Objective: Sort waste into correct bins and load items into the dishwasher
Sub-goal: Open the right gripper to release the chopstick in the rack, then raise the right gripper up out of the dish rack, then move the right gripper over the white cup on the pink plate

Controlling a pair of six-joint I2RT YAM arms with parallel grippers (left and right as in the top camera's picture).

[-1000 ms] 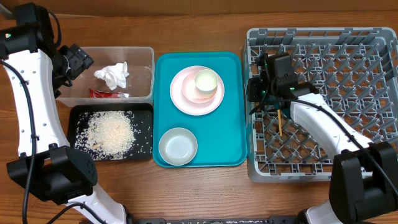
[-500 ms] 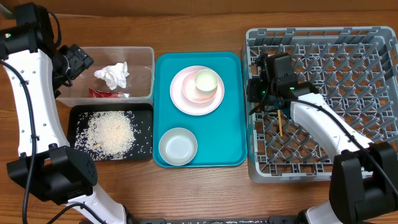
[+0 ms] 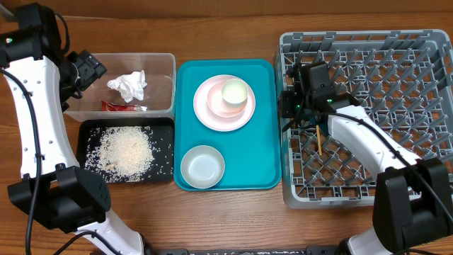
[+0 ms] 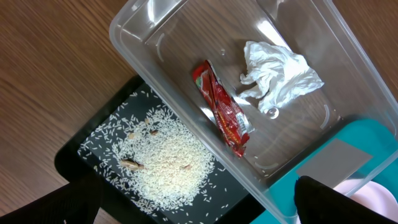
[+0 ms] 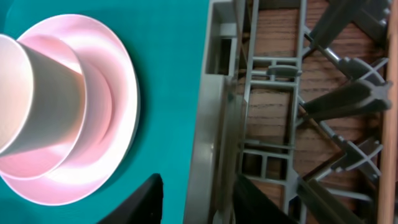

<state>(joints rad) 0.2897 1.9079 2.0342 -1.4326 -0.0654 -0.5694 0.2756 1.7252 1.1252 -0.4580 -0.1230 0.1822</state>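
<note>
The clear tub (image 3: pixel 166 65) holds a crumpled white tissue (image 3: pixel 128 85) and a red wrapper (image 3: pixel 122 107); both also show in the left wrist view, the tissue (image 4: pixel 280 78) and the wrapper (image 4: pixel 222 109). Rice (image 3: pixel 126 150) lies piled in the black tray (image 3: pixel 90 129). Pink plates (image 3: pixel 212 113) carry a white cup (image 3: pixel 235 94); a white bowl (image 3: pixel 202 166) sits below. A chopstick (image 3: pixel 319 140) lies in the grey rack (image 3: pixel 368 191). My left gripper (image 3: pixel 83 73) is open and empty by the tub's left end. My right gripper (image 5: pixel 208 202) is open, straddling the rack's left wall (image 5: pixel 219 124).
The plates, cup and bowl stand on a flat teal tray (image 3: pixel 265 156) between the bins and the rack. Bare wooden table (image 3: pixel 226 28) runs along the back and front.
My right gripper has shifted very slightly at the rack's left wall. The left arm has not moved.
</note>
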